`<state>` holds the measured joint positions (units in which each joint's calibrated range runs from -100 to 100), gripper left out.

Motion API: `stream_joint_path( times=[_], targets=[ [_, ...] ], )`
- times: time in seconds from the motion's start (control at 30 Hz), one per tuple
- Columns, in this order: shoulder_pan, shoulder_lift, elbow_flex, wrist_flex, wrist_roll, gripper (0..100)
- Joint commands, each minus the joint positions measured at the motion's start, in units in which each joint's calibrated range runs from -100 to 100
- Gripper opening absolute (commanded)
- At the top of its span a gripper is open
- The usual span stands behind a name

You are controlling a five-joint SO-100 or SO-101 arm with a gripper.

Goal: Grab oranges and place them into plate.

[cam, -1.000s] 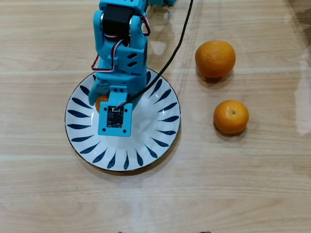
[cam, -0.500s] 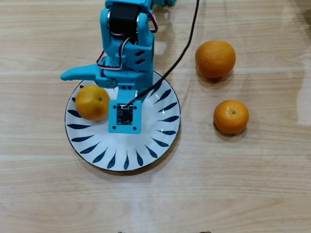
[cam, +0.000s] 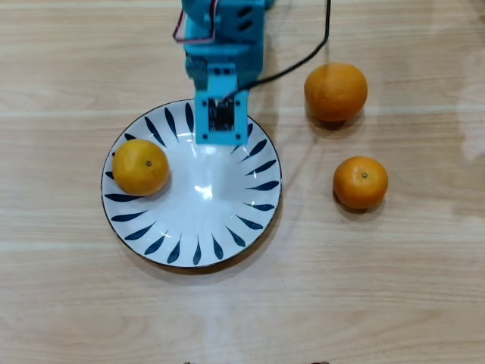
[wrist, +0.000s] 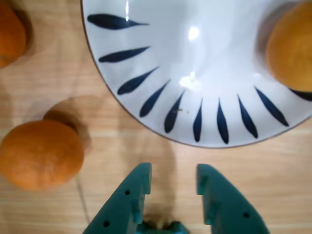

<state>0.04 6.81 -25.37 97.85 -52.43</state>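
Note:
The white plate with dark blue strokes [cam: 227, 220] lies at centre-left of the table. One small orange [cam: 141, 167] sits in it at its left side; in the wrist view this orange [wrist: 291, 48] is at the right edge. The larger orange [cam: 336, 92] and another small orange [cam: 361, 182] lie on the table to the right of the plate. In the wrist view the larger orange [wrist: 41, 153] is at the left and the small one [wrist: 9, 31] at the top left. My gripper [cam: 221, 125] hovers over the plate's far rim. In the wrist view the gripper [wrist: 173, 168] is nearly closed and empty.
The light wooden table [cam: 394, 288] extends around the plate on all sides. A black cable [cam: 303, 64] runs from the arm past the larger orange. The plate [wrist: 195, 73] fills the top of the wrist view.

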Motion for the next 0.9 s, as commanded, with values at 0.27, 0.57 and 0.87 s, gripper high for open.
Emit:
stream_joint_path(
  times=[0.27,0.57,0.87],
  targets=[
    [-7.14,-39.19,29.12,0.52,-0.32,6],
    [-13.11,-68.10,59.00,-8.76,0.15,6],
    [-23.11,-66.66,63.89,-8.85,-0.27,6]
  ],
)
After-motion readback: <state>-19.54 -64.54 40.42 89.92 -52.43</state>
